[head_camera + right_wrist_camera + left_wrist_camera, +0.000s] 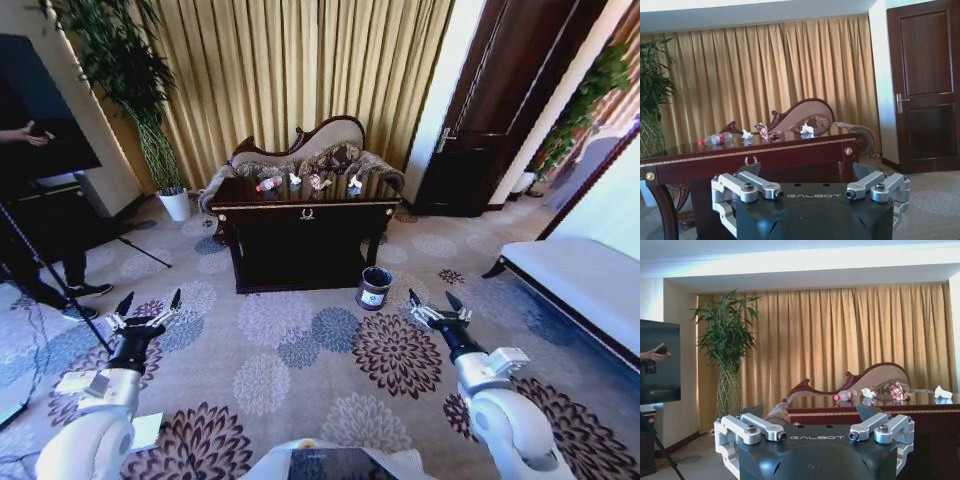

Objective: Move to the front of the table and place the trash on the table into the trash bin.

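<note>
Left gripper (150,305) hangs low over the flowered carpet, jaws spread wide, empty; ahead, clear red-capped plastic bottle (268,185), white tissue (295,179) and pink wrappers (318,182) lie on the dark glossy wooden table (300,205); small dark round bin (374,288) just beside its right front leg; right gripper (436,303) likewise spread, empty

Gold curtains (290,70) run along the far wall, with a carved sofa (310,150) in front. Tall bamboo plant (120,70) in a white pot (177,205) far left, dark wooden door (500,110) far right, floral carpet (330,340) everywhere.
</note>
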Available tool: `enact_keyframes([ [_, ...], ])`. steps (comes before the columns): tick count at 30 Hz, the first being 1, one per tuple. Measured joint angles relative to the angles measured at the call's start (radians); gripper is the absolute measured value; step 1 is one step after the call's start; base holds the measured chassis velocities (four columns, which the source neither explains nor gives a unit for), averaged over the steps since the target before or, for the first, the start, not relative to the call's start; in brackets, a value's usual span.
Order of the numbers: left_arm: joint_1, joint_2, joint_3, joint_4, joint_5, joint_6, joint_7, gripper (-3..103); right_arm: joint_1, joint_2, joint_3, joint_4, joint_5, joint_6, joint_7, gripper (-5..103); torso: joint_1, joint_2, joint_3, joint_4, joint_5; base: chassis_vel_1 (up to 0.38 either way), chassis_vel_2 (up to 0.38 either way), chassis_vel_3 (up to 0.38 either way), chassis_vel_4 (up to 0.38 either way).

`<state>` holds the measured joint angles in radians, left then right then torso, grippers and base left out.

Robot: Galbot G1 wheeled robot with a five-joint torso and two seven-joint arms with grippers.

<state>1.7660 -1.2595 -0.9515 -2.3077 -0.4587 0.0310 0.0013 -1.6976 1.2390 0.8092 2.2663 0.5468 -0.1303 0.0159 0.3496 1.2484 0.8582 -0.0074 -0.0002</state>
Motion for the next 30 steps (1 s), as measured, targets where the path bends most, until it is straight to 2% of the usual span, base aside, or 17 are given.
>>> enact_keyframes([
  [23, 0.003, 0.002, -0.003, -0.002, 0.0, -0.009, 0.004, 100, 0.0, 0.0, 0.0, -0.008, -0.002, 0.02, -0.007, 100, 0.0, 0.0, 0.0, -0.0002, 0.0, -0.025, 0.027, 0.019, -0.029],
  [30, 0.003, 0.001, -0.004, -0.002, 0.0, -0.01, 0.005, 100, 0.001, -0.002, 0.0, -0.008, -0.002, 0.02, -0.007, 100, 0.0, 0.0, 0.0, -0.0002, -0.0001, -0.132, 0.129, 0.131, -0.123],
])
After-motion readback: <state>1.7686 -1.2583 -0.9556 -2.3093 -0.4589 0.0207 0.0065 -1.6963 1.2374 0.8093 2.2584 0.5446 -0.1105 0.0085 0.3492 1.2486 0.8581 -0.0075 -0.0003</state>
